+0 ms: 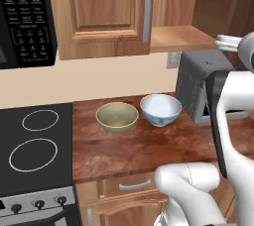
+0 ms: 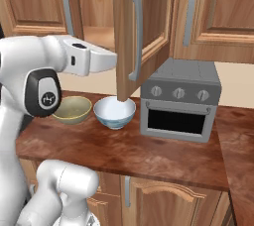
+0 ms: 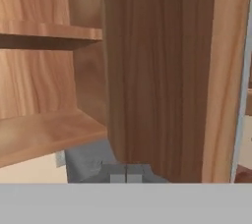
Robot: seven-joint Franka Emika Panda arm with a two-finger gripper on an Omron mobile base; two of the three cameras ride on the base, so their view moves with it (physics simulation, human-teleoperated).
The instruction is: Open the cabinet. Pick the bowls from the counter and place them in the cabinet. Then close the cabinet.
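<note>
the microwave keypad (image 1: 27, 22) carries white button labels, too small and blurred to read; no other text legible

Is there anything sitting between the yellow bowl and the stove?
No. In the left base view, just bare counter lies between the olive-yellow bowl and the black stovetop. The white-and-blue bowl sits on the bowl's other side.

Right cabinet door (image 2: 136, 31) swung open, edge hanging over white bowl (image 2: 114, 111). Shelf (image 1: 181, 38) bare, reachable from front. Toaster oven (image 2: 179, 101) crowds right; olive bowl (image 1: 117, 116) unobstructed above.
</note>
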